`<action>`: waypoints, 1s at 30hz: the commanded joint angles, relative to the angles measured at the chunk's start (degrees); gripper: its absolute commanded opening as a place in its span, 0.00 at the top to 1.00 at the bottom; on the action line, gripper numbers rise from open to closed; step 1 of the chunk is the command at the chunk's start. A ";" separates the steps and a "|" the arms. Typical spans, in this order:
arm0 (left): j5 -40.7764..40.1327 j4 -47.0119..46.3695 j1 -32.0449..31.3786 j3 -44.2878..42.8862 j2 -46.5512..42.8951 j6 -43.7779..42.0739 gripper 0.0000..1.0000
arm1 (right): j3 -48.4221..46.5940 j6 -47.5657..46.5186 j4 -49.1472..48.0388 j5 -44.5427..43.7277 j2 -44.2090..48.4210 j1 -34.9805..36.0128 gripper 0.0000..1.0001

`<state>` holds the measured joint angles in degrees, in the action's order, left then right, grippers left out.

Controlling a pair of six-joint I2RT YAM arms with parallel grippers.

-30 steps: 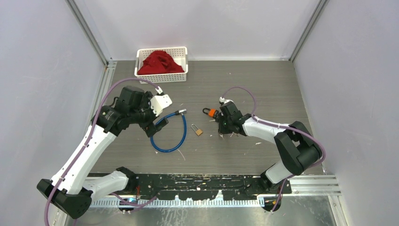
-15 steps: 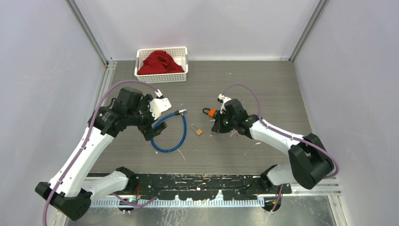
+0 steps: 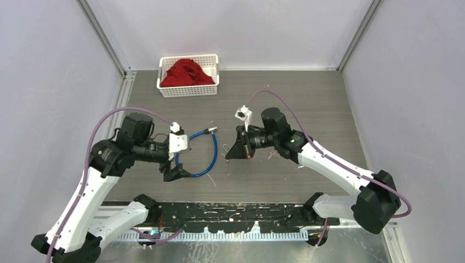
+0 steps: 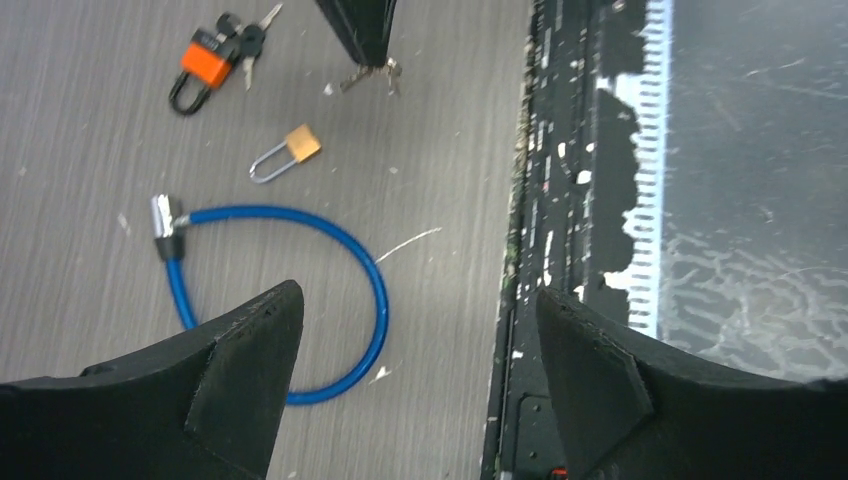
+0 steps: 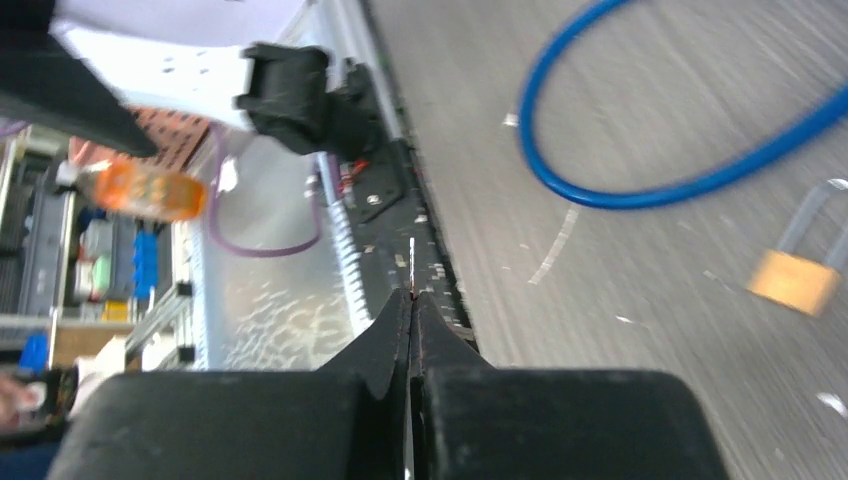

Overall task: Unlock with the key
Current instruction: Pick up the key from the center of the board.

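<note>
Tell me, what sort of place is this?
Probably a robotics lab test cell: a left arm and right arm bolted to a plain-walled table, with practice props: an orange padlock, brass padlock and blue cable lock.

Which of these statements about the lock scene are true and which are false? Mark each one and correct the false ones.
1. The left hand is open and empty. True.
2. The brass padlock lies inside the curve of the blue cable. False: it lies outside the curve, apart from it.
3. The red cloth sits in the white basket. True.
4. The right hand is wide open. False: it is shut, with small keys hanging at its tips.
5. The orange padlock is in the basket. False: it lies on the table.
</note>
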<state>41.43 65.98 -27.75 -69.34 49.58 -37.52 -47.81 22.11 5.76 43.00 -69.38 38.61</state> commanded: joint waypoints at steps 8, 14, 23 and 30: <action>19.30 -8.13 0.15 2.51 1.31 14.00 0.25 | -18.51 -12.36 11.60 3.96 -2.47 12.22 0.99; 22.94 -25.51 0.10 8.00 -4.04 31.80 0.34 | -23.58 -14.14 14.79 1.43 -3.86 15.56 0.99; 25.70 -28.58 0.14 8.57 -2.34 39.37 0.51 | -25.58 -13.72 14.55 0.59 -4.20 17.07 0.99; 24.51 -28.04 0.15 8.97 -2.43 39.38 0.58 | -25.85 -13.44 14.06 0.68 -3.57 17.53 0.99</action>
<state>64.60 40.49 -27.73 -60.36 47.46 0.19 -70.83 8.93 21.52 43.97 -73.78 55.57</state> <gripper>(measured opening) 0.426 0.030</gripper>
